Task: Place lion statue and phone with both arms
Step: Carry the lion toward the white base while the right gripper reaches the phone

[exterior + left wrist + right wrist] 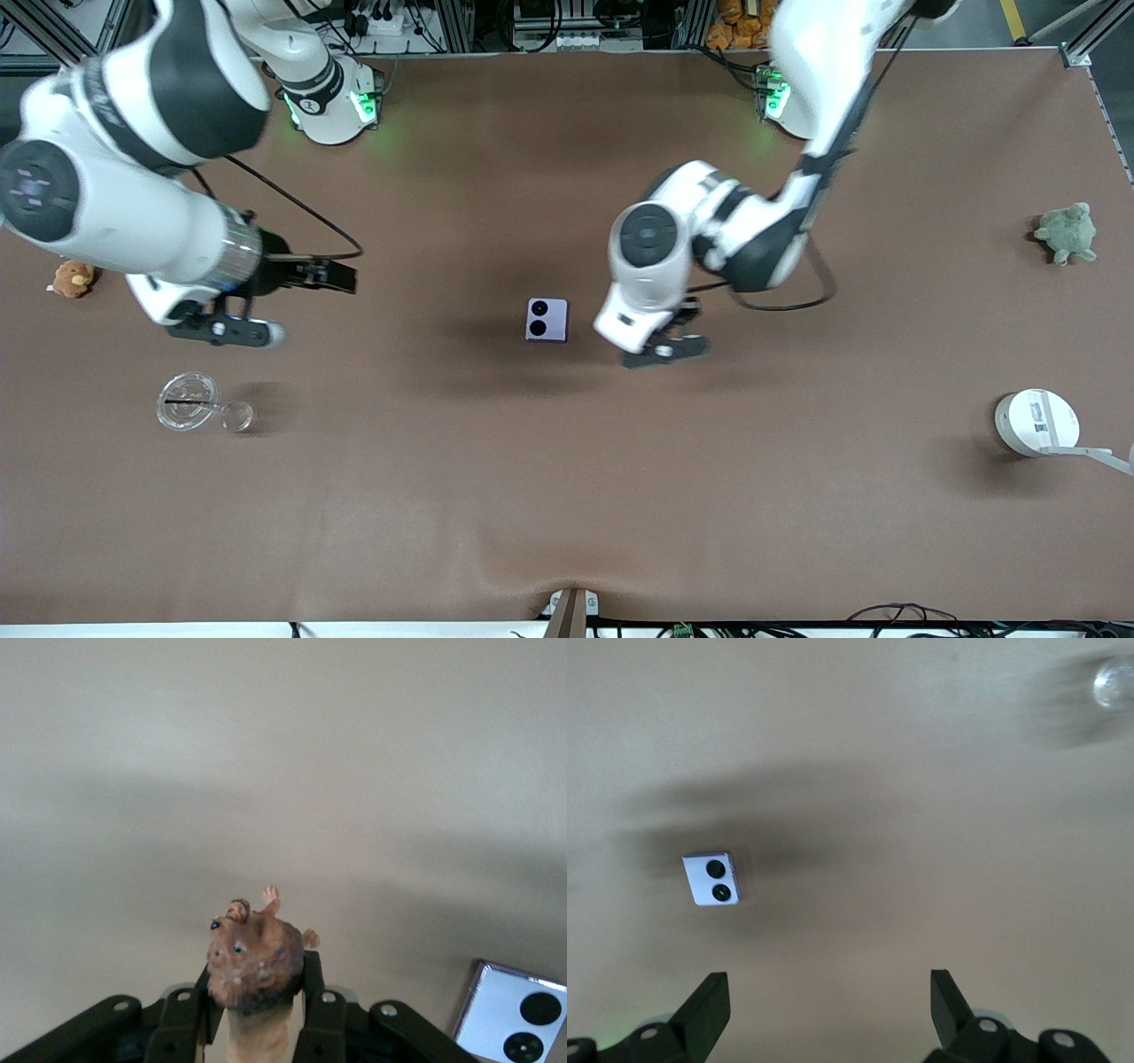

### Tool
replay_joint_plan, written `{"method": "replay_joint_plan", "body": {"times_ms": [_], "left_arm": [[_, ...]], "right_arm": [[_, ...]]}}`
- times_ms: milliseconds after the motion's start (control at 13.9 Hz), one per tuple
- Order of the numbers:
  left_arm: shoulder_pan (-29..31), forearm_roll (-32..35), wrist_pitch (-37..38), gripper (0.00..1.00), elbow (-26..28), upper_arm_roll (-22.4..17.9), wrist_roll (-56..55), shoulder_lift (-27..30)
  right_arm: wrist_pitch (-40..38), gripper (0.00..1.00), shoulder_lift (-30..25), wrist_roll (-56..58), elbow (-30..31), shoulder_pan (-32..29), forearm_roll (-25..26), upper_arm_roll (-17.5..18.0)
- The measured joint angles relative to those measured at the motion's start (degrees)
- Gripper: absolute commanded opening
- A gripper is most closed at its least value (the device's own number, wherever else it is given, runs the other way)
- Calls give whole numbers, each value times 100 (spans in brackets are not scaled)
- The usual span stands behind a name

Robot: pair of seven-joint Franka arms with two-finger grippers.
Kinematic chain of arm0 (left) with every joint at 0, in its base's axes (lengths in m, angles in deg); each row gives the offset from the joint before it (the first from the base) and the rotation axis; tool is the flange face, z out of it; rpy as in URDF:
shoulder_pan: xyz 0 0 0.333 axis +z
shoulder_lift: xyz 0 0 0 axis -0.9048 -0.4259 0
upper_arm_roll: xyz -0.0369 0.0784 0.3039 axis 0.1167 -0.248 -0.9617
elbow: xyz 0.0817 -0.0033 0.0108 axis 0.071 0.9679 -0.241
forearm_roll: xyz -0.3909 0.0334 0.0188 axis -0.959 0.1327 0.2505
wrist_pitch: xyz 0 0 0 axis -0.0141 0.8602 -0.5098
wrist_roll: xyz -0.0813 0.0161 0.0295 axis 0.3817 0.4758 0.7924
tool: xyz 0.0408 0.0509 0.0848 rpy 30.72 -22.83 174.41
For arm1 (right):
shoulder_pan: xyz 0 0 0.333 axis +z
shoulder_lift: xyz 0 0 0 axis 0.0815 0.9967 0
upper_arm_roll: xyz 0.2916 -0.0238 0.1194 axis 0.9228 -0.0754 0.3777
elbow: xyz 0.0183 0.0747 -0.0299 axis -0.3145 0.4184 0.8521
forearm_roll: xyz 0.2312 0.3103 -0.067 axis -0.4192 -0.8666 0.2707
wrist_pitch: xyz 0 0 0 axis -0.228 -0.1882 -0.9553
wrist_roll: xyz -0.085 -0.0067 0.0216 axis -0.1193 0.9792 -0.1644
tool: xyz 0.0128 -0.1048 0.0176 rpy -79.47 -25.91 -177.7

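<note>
Brown table (567, 496), running right up to the camera, carries this two-arm job, and most of it lies bare around the centre.

My left arm (709, 239) reaches in from 1 o'clock. My left gripper (664, 347) moves high over the table at 3 o'clock of the phone (547, 319), just beside it but apart from it. My right arm (115, 204) comes in from 10 o'clock, and my right gripper (221, 330) waits over the table at 9 o'clock of the phone, well apart from it, with its fingers spread wide and nothing between them in the right wrist view (828, 1019).

Off to the sides sit a round white device (1036, 423) at 4 o'clock, a clear glass cup (190, 403) at 8 o'clock and a green plush turtle (1066, 233) at 3 o'clock, none of them mine to handle.

Flat at the table's centre lies the phone, camera circles up, and it shows in both wrist views (514, 1023) (713, 879).

Smallest of all is the lion statue (257, 961), pinched by its body between my left gripper's (257, 1014) fingers with its head poking out over the table.

As I judge it, carrying the lion across the table is the step in hand. I should carry it on to the right, then lower it straight until it bears on the table, hold a gap to the phone, and part the fingers slowly so the small hard figure does not tip or skid. Then I should lift straight up before swinging away.
</note>
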Motion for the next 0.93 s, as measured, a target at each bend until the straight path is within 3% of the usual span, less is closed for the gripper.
{"method": "replay_joint_plan", "body": {"times_ms": [215,502,718,933], "left_arm": [[795,2,423,0,-12,-25,220,350],[1941,62,590,0,12,-52,1346,355],[2688,613,600,0,86,-57,2286,210],[3128,1571,577,0,118,-49,2746,-131]], "right_arm": [[451,100,307,-372,18,380,0,5],[1049,100,818,-800,30,869,2,4],[1477,100,1189,-1158,36,1213,9,2],[2007,100,1542,-1561,100,1581,58,1]]}}
